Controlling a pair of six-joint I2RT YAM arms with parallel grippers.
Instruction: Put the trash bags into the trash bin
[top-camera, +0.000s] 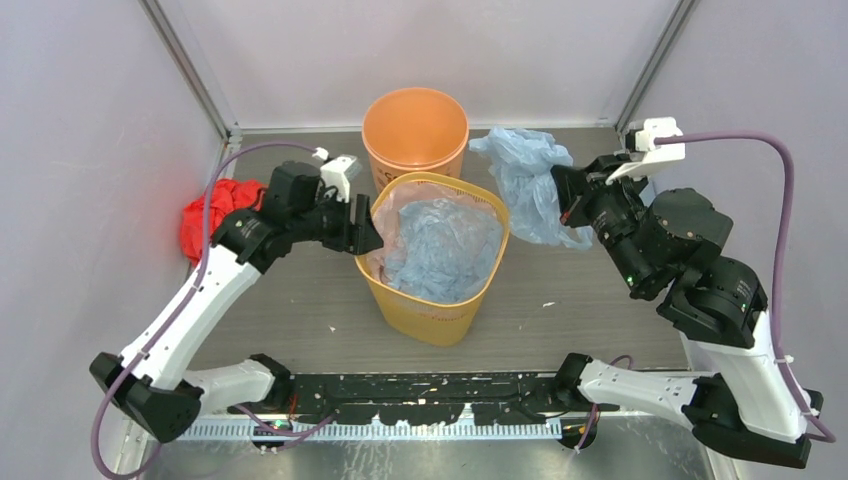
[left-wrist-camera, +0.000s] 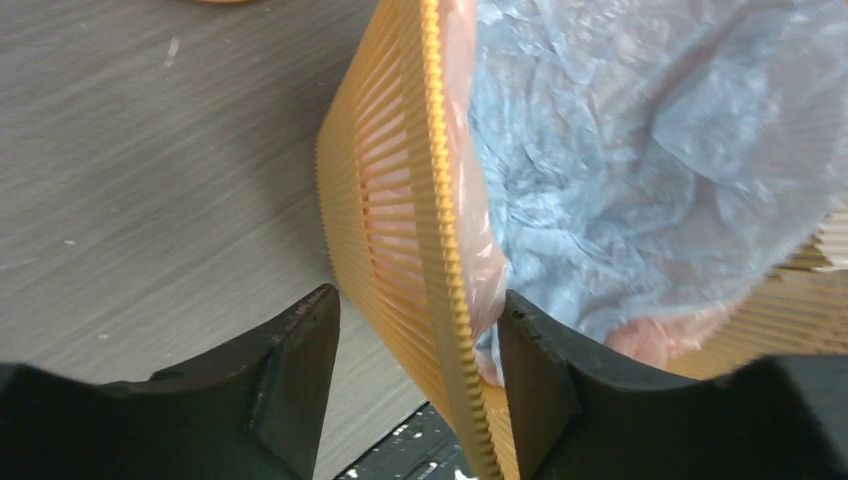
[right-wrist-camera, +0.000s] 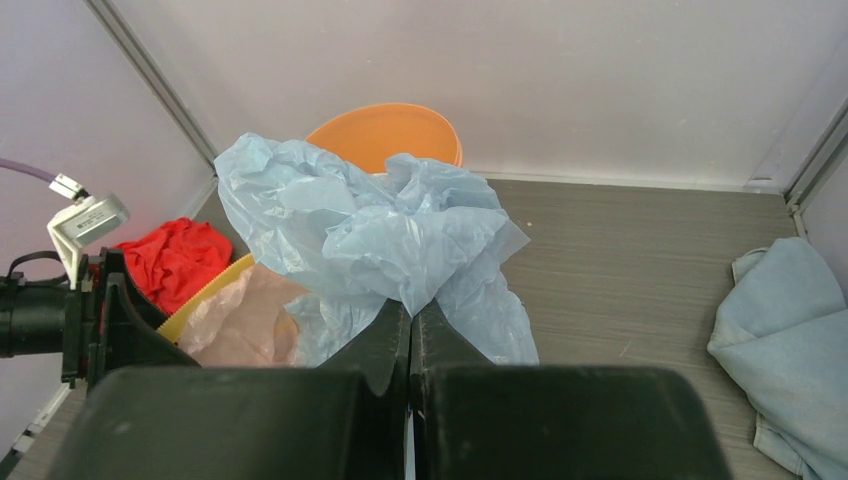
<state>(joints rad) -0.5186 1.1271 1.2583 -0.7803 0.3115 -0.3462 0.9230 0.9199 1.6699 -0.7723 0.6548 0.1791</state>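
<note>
The orange trash bin (top-camera: 415, 128) sits at the back of the table (top-camera: 600, 300), looks empty to me. The pale blue trash bag (top-camera: 527, 180) hangs right at its 3 o'clock, so the bin is at 9 o'clock from the bag, super close. The right tool (right-wrist-camera: 410, 322) is pressed together, pinching that bag's bunched end. Meanwhile the left tool (left-wrist-camera: 420, 310) is spread, straddling the rim of the yellow bin (top-camera: 440, 325), with a second bag (top-camera: 440, 250) inside.

Colours on the grey, wood-grained table (top-camera: 600, 310)
The bucket (top-camera: 415, 125) is showing orange, the ribbed bin (top-camera: 430, 322) yellow — bags (top-camera: 525, 185) looking pale blue, a bundle (top-camera: 215, 212) glowing red.
</note>
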